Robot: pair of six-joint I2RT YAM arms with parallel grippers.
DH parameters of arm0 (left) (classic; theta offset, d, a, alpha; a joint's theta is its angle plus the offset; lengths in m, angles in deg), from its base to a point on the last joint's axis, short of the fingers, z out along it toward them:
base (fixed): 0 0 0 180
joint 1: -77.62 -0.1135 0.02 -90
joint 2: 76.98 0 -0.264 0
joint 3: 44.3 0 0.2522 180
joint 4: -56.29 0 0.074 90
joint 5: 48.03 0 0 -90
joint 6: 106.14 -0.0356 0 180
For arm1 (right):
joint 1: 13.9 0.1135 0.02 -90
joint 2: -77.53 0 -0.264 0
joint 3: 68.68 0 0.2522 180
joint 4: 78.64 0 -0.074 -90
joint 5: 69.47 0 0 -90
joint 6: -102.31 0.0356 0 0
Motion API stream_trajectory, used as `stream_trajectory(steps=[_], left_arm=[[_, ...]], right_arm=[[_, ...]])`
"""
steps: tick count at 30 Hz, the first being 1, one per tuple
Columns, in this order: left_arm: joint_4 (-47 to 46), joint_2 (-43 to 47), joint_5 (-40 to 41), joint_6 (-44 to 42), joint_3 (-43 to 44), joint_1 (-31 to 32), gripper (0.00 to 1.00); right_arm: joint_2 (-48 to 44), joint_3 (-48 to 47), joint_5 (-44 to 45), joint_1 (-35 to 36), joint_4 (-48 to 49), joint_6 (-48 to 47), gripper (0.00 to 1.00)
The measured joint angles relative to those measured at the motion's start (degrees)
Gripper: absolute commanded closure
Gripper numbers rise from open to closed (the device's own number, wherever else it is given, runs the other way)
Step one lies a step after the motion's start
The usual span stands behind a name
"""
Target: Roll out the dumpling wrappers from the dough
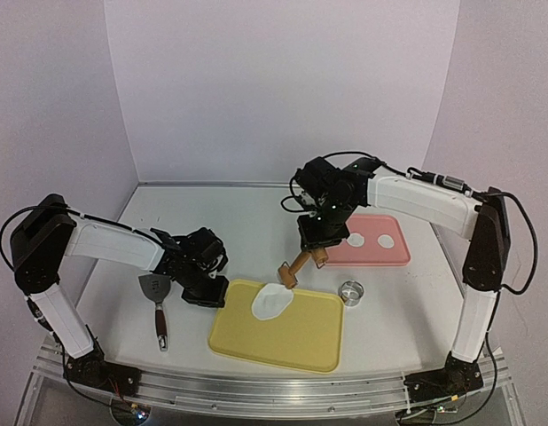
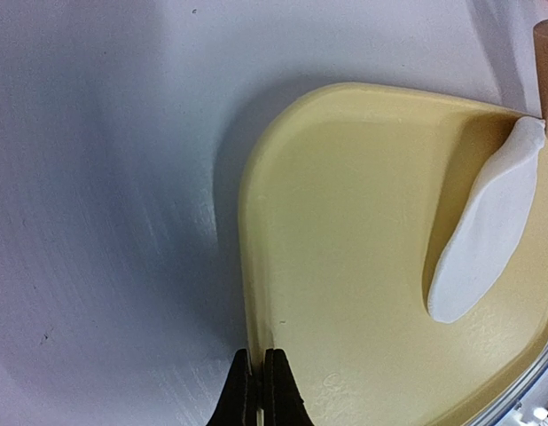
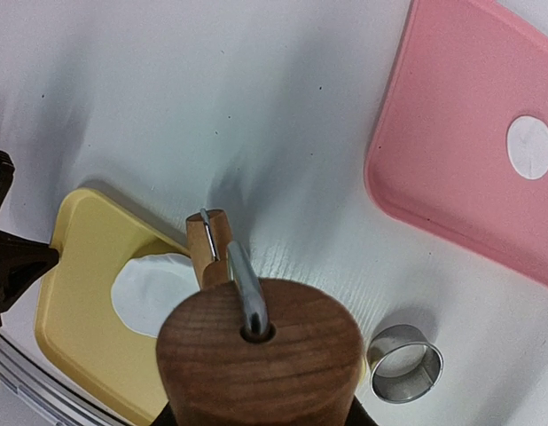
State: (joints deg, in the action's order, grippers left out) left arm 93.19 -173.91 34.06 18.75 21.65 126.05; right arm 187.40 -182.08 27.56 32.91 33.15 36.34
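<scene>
Where left gripper [image 2: 260,390] sits: pinched shut on yellow tray [image 2: 345,266] rim
Right gripper [image 1: 317,251]: clamps roller [image 1: 296,266], head at dough [image 1: 272,303]
Dumpling wrappers [image 1: 355,240]: pink tray [image 1: 371,259], centre right

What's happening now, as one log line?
left fingers: shut on yellow tray rim | right fingers: holding rolling pin | rolling pin: at dough edge | dumpling wrappers: two on pink tray

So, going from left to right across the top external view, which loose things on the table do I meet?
spatula → white dough piece → metal ring cutter → right-hand dumpling wrapper
</scene>
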Motion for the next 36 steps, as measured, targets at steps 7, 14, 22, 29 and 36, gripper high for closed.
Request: stream_trajectory(steps=[7, 14, 22, 29, 36], left_arm=[[0.42, 0.00, 0.00, 0.07, 0.00, 0.00, 1.00], [0.46, 0.00, -0.02, 0.07, 0.00, 0.00, 1.00], [0.44, 0.00, -0.02, 0.13, -0.02, 0.00, 1.00], [0.42, 0.00, -0.07, 0.72, -0.02, 0.00, 1.00], [0.44, 0.00, -0.13, 0.92, -0.02, 0.00, 1.00]], right_arm=[[0.15, 0.42, -1.36, 0.00, 0.81, 0.52, 1.00], [-0.07, 1.07, -2.54, 0.07, 1.18, 1.53, 1.00], [-0.28, 1.14, -2.93, 1.03, 1.27, 1.57, 1.00], [-2.82, 1.14, -3.67, 1.25, 1.22, 2.64, 1.00], [-4.94, 2.34, -4.28, 1.40, 1.29, 3.50, 1.00]])
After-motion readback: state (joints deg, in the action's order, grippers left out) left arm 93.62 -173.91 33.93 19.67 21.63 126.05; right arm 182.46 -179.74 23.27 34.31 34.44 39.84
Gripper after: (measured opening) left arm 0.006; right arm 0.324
